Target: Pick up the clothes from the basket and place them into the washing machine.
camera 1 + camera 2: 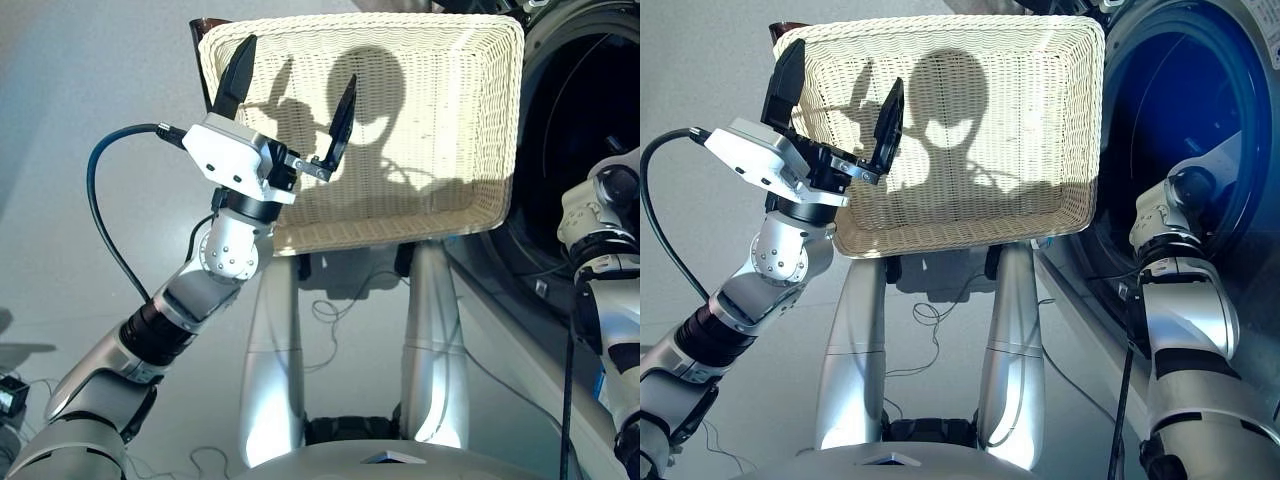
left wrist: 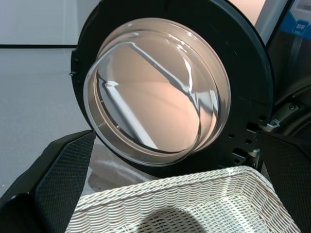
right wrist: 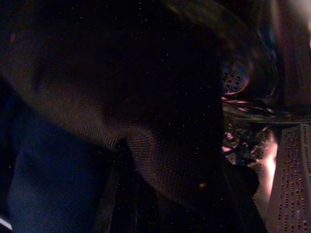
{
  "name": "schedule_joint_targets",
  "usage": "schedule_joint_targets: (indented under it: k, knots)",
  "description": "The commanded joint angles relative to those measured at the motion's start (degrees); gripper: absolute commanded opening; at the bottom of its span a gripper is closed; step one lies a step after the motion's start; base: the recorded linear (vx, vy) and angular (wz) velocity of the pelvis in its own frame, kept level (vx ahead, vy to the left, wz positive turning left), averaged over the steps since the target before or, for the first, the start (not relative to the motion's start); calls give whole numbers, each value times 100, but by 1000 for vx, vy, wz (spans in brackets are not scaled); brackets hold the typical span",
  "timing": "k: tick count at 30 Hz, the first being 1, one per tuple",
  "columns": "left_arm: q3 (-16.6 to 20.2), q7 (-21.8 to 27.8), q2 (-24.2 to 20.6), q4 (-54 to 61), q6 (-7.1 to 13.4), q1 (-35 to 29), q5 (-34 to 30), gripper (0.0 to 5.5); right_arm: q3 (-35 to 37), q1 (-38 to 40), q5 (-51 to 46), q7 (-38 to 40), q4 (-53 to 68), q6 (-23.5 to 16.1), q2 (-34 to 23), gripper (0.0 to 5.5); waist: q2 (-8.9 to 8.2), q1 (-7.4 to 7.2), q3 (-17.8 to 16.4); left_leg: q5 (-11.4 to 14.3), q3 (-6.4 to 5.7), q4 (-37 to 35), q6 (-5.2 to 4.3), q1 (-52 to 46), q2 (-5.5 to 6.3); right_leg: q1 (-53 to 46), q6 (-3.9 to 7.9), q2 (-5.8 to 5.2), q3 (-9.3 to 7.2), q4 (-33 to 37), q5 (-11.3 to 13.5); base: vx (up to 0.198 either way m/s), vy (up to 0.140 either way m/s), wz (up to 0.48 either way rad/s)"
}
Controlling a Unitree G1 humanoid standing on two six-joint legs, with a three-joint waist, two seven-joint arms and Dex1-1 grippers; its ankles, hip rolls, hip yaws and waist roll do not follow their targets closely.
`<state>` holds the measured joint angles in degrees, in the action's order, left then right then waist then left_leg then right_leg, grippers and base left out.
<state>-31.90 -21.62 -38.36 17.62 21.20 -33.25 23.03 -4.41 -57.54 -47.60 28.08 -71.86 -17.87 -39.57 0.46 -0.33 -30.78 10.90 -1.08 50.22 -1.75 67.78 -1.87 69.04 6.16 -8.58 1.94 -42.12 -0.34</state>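
The basket point(image 1: 400, 232), cream wicker, holds no clothes that I can see; only shadows lie on its bottom. My left gripper point(image 1: 300, 62) hovers open over its left part, fingers point(image 2: 63, 184) spread and bare. To the right, the washing machine point(image 1: 1180, 110) stands with its round glass door point(image 2: 155, 92) swung open. My right arm point(image 1: 600, 230) reaches into the opening, and its gripper is hidden in the head views. In the right wrist view a black garment point(image 3: 146, 111) fills most of the picture, a navy blue one point(image 3: 53, 179) lies beside it, and the perforated drum point(image 3: 291, 170) shows behind.
The basket rests on a dark stand point(image 1: 303, 265) in front of me. Thin cables point(image 1: 340, 300) lie on the grey floor under it. A black cable point(image 1: 100, 200) loops off my left wrist.
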Motion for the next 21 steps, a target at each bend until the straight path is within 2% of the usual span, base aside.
schedule_joint_targets:
  k: [1,2,9,11,15,18,21]
  knots:
    - [-13,40,73,918,331,71,-75,550,-284,-283,-160,27,-53,-300,-1041,65,214,-93,98,-268,118,-613,-221,-390,-34,-325,-20,123,0,-266,-566,0,0,0]
    - [-4,31,87,917,330,71,-79,550,-263,-266,-189,14,-31,-306,-1007,550,206,-94,98,-269,116,-616,-220,-398,-33,-332,-20,122,-2,-262,-565,0,0,0]
    - [13,24,193,860,299,31,-78,550,-278,-98,-436,-112,271,-422,-536,550,168,-128,98,-280,132,-653,-202,-423,-33,-352,-36,150,3,-237,-553,0,0,0]
    - [45,7,256,851,285,47,-69,550,-340,76,-369,-127,697,-535,-283,550,144,-156,98,-288,146,-663,-195,-430,-37,-344,-43,161,12,-224,-536,0,0,0]
    - [164,-13,379,816,256,86,-116,550,-616,800,227,-119,2379,-721,246,550,62,-243,98,-328,173,-723,-183,-431,-52,-322,-56,194,49,-173,-500,0,0,0]
    - [208,-24,396,771,240,60,-191,550,-971,1412,891,-210,3627,-683,504,550,-8,-307,98,-360,196,-760,-173,-425,-62,-316,-61,214,76,-122,-468,0,0,0]
    - [195,-19,378,687,209,27,-283,550,-1400,1780,1619,-446,4450,-478,583,550,-50,-334,98,-373,208,-747,-158,-389,-63,-282,-57,226,97,-101,-440,0,0,0]
